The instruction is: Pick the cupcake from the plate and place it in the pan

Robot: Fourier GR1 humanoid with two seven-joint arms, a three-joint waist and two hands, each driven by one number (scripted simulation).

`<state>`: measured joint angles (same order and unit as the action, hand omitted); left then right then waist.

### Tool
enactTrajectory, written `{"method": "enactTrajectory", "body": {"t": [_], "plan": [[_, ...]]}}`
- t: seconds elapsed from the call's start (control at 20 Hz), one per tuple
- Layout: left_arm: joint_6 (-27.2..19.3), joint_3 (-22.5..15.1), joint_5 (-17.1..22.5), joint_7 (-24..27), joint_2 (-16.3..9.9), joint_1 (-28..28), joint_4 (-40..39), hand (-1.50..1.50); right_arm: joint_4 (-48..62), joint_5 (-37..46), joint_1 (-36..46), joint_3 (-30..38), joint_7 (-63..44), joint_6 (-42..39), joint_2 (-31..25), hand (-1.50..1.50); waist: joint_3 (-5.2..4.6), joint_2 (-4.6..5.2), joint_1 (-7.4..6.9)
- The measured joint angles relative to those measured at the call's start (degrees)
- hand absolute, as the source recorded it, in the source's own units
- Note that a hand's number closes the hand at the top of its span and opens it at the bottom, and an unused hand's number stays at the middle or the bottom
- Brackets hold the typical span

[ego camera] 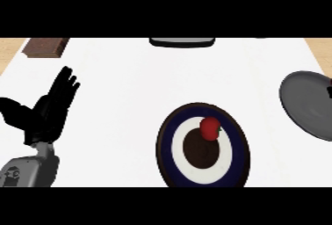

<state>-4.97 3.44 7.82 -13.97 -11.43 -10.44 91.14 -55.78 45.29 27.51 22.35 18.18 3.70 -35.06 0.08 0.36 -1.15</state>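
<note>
White tabletop (130,88); my left robot hand (48,110) rests open, empty. Grasp not begun: cupcake (204,143) sits on the plate (170,149) to its right, pan (304,103) beyond; next, reach.

You're only getting the one head view here, looking steeply down onto the white counter (130,88) from fairly close above. It's facing away from the robot's body, so the counter's far edge is sitting up top and its near edge at the bottom.
</note>
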Motion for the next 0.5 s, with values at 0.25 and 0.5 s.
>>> {"method": "enactTrajectory", "body": {"t": [0.25,0.5], "plan": [[0.32,-0.41,-0.24,0.0,0.47,0.84,1.15,0.0,15.64,3.05,4.66,-0.53,6.0,6.67,-0.7,1.5,0.04,0.16,-0.47],[-0.11,-0.83,-0.62,-1.12,0.86,0.11,1.77,0.0,27.14,2.92,8.49,1.43,3.12,6.5,-1.09,-1.5,0.08,0.34,-0.88]]}}
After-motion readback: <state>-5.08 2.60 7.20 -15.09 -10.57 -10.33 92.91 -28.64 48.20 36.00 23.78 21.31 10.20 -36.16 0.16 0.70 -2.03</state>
